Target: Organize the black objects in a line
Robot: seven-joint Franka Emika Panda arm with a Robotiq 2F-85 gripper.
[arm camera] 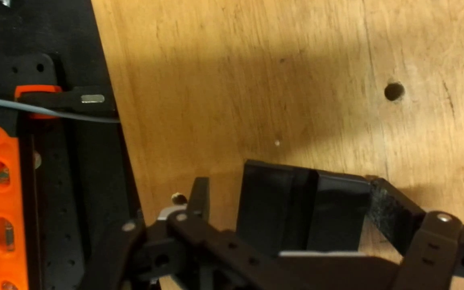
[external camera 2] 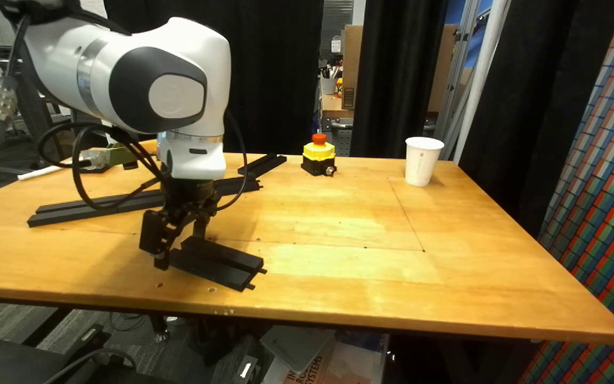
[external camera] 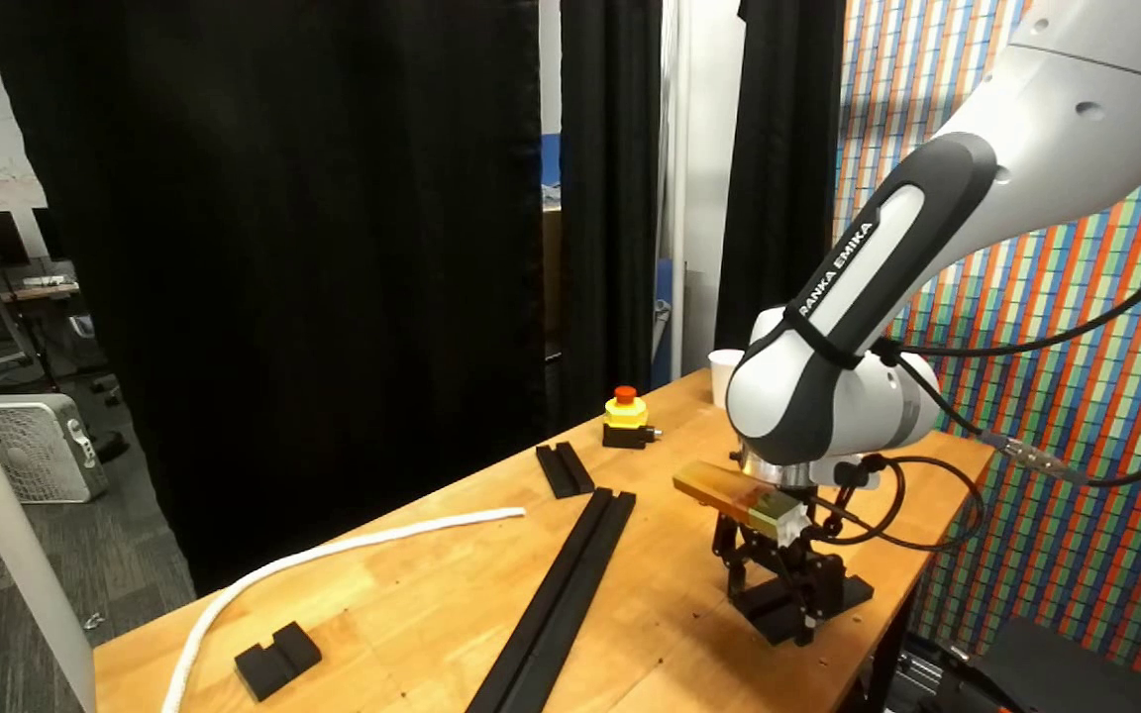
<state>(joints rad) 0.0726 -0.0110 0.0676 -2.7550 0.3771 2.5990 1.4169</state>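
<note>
A short black grooved block (external camera 2: 211, 266) lies flat near the table's edge, with small pins at one end. It also shows in an exterior view (external camera: 858, 592) and in the wrist view (arm camera: 272, 205). My gripper (external camera 2: 180, 248) is low over it, its fingers apart on both sides. In the wrist view the gripper (arm camera: 296, 201) has one finger at or very near the block's right side and a gap on the left. Long paired black bars (external camera: 578, 594) lie mid-table, also in an exterior view (external camera 2: 83, 210). A grooved black block (external camera: 554, 473) lies beyond them. A small notched black block (external camera: 278, 662) lies apart.
A red-and-yellow button (external camera: 625, 414) on a black base and a white paper cup (external camera 2: 423, 162) stand at the table's far part. A white cord (external camera: 333, 547) lies along one side. The table edge is close to the gripper; an orange level (arm camera: 0, 209) shows beyond it.
</note>
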